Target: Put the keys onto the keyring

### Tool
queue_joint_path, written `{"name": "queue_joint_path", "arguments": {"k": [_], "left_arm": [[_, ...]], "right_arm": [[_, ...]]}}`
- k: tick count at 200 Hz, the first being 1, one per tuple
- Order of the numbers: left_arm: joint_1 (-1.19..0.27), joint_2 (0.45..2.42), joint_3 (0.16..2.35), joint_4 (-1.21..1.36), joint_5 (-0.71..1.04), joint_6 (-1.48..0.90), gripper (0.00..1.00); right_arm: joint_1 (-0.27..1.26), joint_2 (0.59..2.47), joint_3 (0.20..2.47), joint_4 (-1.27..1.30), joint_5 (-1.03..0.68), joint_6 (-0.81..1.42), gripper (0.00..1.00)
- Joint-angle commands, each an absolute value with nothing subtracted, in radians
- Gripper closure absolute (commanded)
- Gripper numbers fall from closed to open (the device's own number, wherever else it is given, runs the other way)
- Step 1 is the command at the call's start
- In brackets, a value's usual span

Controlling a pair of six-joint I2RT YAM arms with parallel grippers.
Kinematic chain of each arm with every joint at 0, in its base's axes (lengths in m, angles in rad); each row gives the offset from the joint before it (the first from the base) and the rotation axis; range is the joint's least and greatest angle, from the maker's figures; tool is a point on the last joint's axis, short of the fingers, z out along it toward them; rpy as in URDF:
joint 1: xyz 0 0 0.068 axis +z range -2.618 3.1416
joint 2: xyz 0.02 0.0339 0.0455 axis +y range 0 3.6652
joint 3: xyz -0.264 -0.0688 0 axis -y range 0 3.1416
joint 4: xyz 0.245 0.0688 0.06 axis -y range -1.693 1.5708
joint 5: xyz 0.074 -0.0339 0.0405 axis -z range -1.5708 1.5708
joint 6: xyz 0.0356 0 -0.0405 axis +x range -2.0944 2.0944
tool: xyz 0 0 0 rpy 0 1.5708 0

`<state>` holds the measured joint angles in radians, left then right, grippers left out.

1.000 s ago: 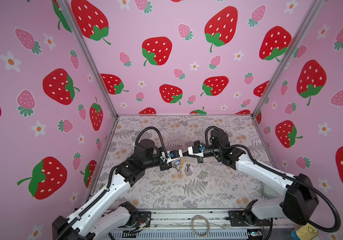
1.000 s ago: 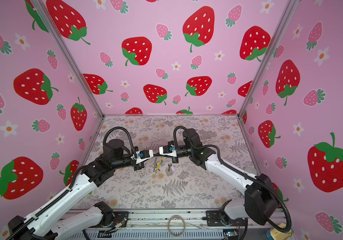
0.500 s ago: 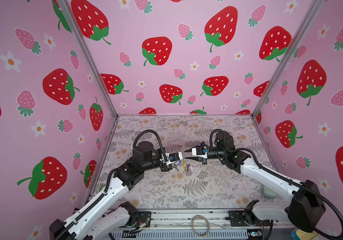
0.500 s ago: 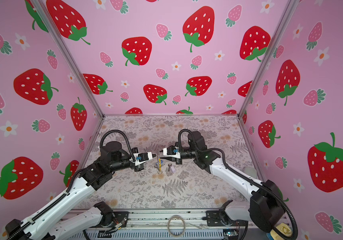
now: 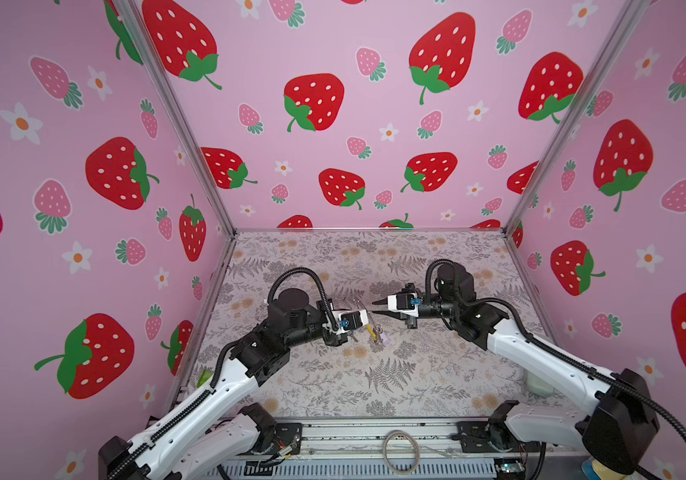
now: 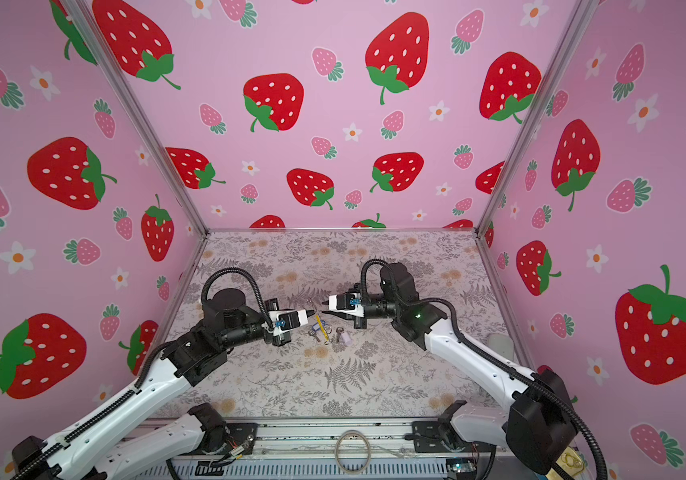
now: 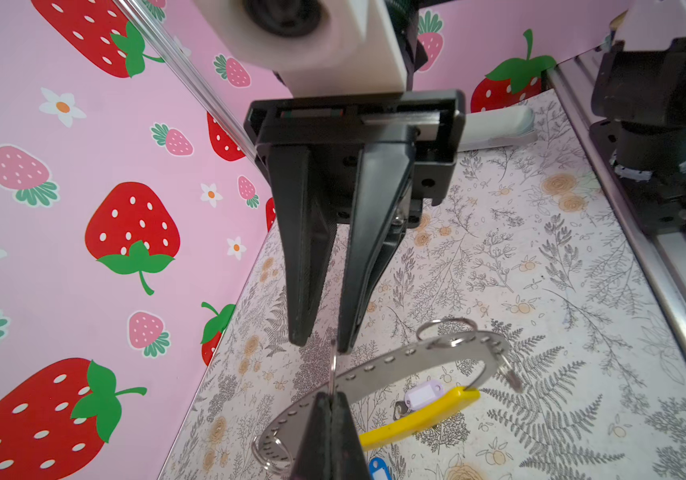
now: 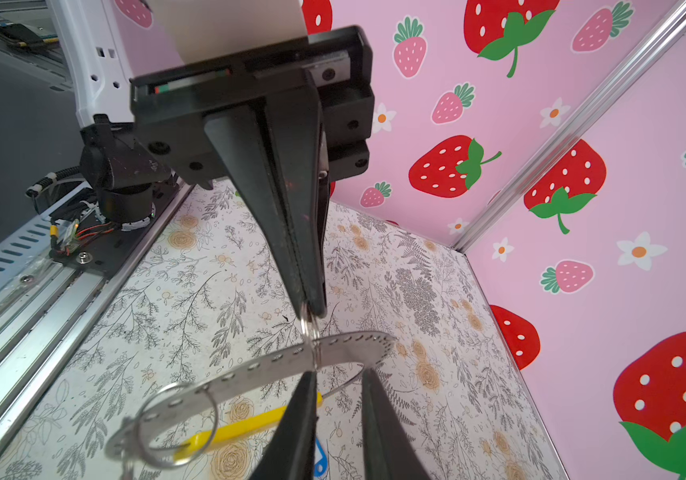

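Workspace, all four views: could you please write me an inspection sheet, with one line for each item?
Surface: floral table cover, lying flat.
Job's things: keyring hangs from the left tool; blue-tag key and lilac-tag key lie below it; whether either is attached, cannot tell.
Clutter: plain pale hoop on the front rail; pale object at the surface's right edge.
Grippers: left tool shut on a small loop of the keyring; right tool open, tips beside that loop, holding nothing.
Cables: black hoses arch over both wrists; coloured wires at an arm base.
Surroundings: pink strawberry walls, metal frame posts.
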<state>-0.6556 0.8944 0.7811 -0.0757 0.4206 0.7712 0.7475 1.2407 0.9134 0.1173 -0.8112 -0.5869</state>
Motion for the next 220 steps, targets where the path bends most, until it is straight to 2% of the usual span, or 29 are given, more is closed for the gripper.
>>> {"name": "queue_joint_path", "arguments": {"k": [1, 116, 220], "left_arm": [[-0.667, 0.880, 0.777, -0.020, 0.386, 0.809, 1.00], [-0.722, 0.956, 0.876, -0.117, 0.270, 0.836, 1.00], [-0.730, 0.983, 0.914, -0.166, 0.251, 0.833, 1.00]], "right_arm": [[0.746, 1.218, 0.941, 0.057, -0.826, -0.618, 0.79], [0.785, 1.252, 1.016, -0.022, -0.797, -0.663, 0.80], [0.785, 1.274, 1.033, -0.057, -0.768, -0.666, 0.78]]}}
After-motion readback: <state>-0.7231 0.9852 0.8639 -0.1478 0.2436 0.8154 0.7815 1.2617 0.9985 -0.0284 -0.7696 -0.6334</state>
